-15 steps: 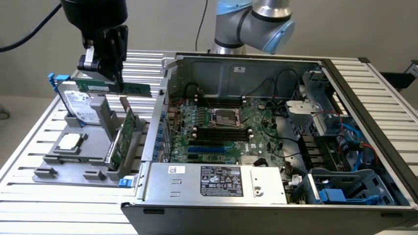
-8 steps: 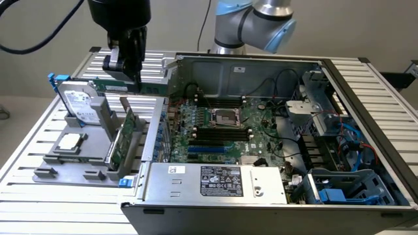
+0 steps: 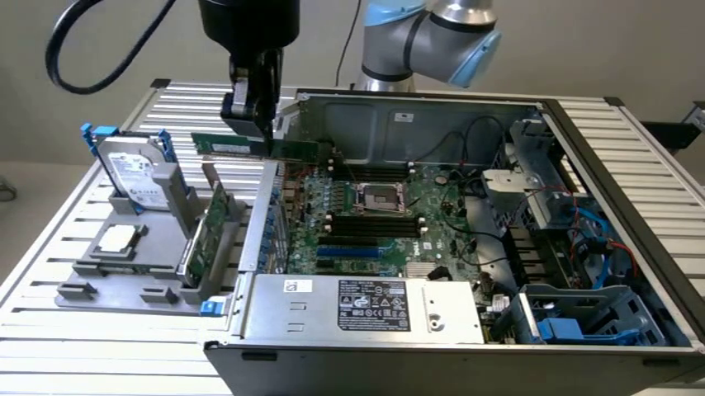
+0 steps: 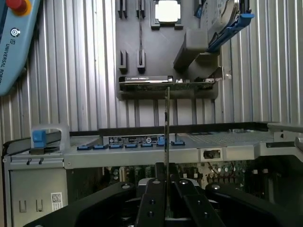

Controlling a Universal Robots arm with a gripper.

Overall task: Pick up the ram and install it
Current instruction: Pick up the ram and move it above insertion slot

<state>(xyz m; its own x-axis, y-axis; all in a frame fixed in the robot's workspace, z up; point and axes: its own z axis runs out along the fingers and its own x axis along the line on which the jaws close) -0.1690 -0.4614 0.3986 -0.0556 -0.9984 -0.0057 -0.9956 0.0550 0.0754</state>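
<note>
The ram is a long thin green stick, held level in the air above the computer case's wall on the exterior view's left. My gripper hangs from above and is shut on the stick near its middle. In the wrist view the ram shows edge-on as a thin line running out from between my black fingers; my gripper clamps it near its middle. The motherboard's dark memory slots lie inside the open case, below the stick and toward the exterior view's right.
A grey holder tray on the slatted table carries a silver hard drive with blue rails, a wider green expansion card and a processor chip. The case's power supply sits at its front. A teach pendant lies on the table.
</note>
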